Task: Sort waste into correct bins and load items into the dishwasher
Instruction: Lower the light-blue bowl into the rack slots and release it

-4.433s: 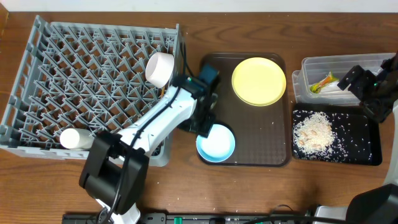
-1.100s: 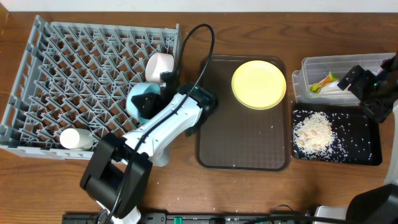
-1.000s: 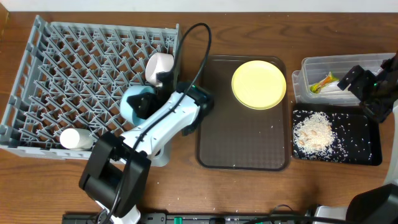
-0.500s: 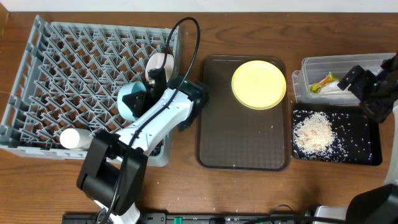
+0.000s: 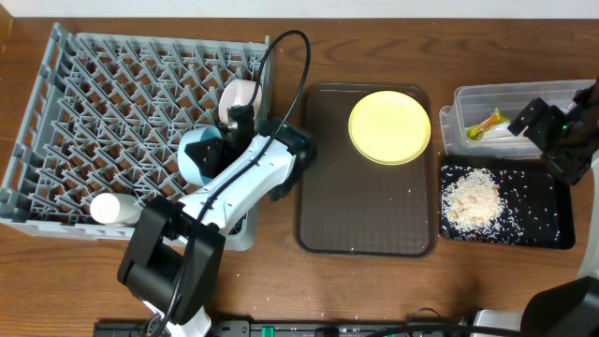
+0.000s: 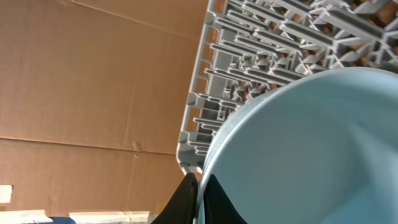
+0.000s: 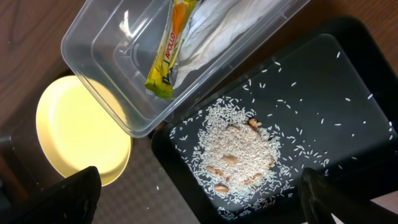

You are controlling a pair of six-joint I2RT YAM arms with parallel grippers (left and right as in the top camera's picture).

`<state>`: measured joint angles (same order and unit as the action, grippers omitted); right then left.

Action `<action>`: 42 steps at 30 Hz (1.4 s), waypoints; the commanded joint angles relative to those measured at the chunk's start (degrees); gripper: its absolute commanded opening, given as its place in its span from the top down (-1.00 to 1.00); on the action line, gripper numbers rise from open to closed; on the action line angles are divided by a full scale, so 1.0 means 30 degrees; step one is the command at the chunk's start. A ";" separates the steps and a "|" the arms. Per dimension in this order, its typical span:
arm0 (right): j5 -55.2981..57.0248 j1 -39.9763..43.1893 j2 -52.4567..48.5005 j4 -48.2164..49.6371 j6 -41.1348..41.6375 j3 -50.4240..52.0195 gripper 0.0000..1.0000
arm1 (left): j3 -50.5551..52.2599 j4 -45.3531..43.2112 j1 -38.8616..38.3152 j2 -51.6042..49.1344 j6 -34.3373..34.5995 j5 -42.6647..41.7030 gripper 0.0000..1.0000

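My left gripper (image 6: 200, 188) is shut on the rim of the light-blue bowl (image 5: 199, 156), holding it tipped on edge over the right side of the grey dishwasher rack (image 5: 112, 103). A white bowl (image 5: 241, 100) leans in the rack just behind it, and a white cup (image 5: 110, 208) lies at the rack's front. The yellow plate (image 5: 389, 124) rests on the brown tray (image 5: 365, 225). My right gripper (image 7: 202, 199) hangs open above the black tray (image 7: 348, 112) of rice (image 7: 239, 146). The clear tub (image 7: 109, 50) holds the snack wrapper (image 7: 168, 53) and the napkin (image 7: 214, 28).
The left arm's black cable (image 5: 285, 56) loops up over the rack's right wall. Bare wooden tabletop (image 5: 374, 290) runs along the front. Brown cardboard (image 6: 93, 93) fills the background of the left wrist view beyond the rack's corner.
The left gripper lifted the blue bowl off the brown tray, carried it left over the rack and turned it on edge. The right arm has not moved.
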<state>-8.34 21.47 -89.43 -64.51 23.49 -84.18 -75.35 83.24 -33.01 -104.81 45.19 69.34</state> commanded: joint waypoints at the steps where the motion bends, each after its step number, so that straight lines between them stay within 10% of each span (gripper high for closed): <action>1: -0.0015 -0.0007 0.0197 -0.0007 0.0087 -0.0117 -0.99 | 0.0044 0.0051 0.0372 -0.0240 0.0335 0.0962 0.85; 27: -0.0015 -0.0007 0.0197 -0.0007 0.0087 -0.0117 -0.99 | 0.0670 -0.1457 -0.0503 -0.0248 0.0313 -0.2630 0.83; 42: -0.0015 -0.0007 0.0197 -0.0007 0.0087 -0.0117 -0.99 | 0.0670 -0.2572 -0.0801 -0.0248 -0.3206 0.1042 0.85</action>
<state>-8.34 21.47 -89.43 -64.51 23.49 -84.16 -73.87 75.92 -35.97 -104.92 36.56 71.55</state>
